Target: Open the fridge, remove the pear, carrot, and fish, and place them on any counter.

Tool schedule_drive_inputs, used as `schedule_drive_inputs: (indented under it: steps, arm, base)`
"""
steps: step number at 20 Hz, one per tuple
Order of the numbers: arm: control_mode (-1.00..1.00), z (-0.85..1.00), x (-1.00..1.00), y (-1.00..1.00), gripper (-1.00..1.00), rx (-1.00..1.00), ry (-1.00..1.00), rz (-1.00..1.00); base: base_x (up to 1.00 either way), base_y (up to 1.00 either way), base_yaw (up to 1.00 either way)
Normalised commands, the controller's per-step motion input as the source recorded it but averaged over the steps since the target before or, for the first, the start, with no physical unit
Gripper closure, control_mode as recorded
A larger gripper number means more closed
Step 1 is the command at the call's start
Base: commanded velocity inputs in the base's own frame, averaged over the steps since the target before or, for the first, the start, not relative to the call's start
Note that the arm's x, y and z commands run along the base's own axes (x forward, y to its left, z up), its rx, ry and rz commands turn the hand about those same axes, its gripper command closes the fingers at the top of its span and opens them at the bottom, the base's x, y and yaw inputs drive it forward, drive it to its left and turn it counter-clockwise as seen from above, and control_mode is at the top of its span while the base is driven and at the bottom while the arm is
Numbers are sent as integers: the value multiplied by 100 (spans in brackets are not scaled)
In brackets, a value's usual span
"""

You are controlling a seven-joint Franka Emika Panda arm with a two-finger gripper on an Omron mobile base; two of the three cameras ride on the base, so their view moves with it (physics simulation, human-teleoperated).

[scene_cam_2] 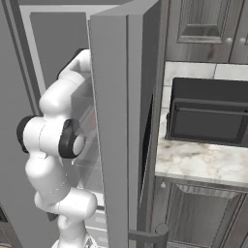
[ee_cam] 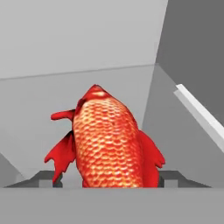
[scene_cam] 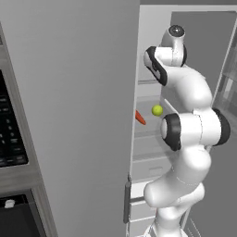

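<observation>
Hand view: fish (ee_cam: pixel 107 144) lies on a white fridge shelf betw. the two jaws, which stand apart either side, not yet pinching. Risk: rounded, scaly body may squirt out or skew as they close. Pear (scene_cam: pixel 157 110) & carrot (scene_cam: pixel 140 117) sit on a lower shelf.

Fridge (scene_cam: pixel 69 115) door open; white arm (scene_cam: pixel 190 120) reaches inside. Pear (scene_cam: pixel 157 110) and carrot (scene_cam: pixel 140 117) near each other on a shelf (scene_cam: pixel 147 134).
</observation>
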Motion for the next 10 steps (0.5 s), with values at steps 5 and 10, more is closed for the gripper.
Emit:
schedule_drive_inputs:
  steps: [5, 10]
  arm:
    - [-100, -63, 0, 0, 100, -10, -9, 0]
    - [-100, -90, 0, 0, 100, -10, -17, 0]
  base:
    - [0, 0, 0]
    - [0, 0, 0]
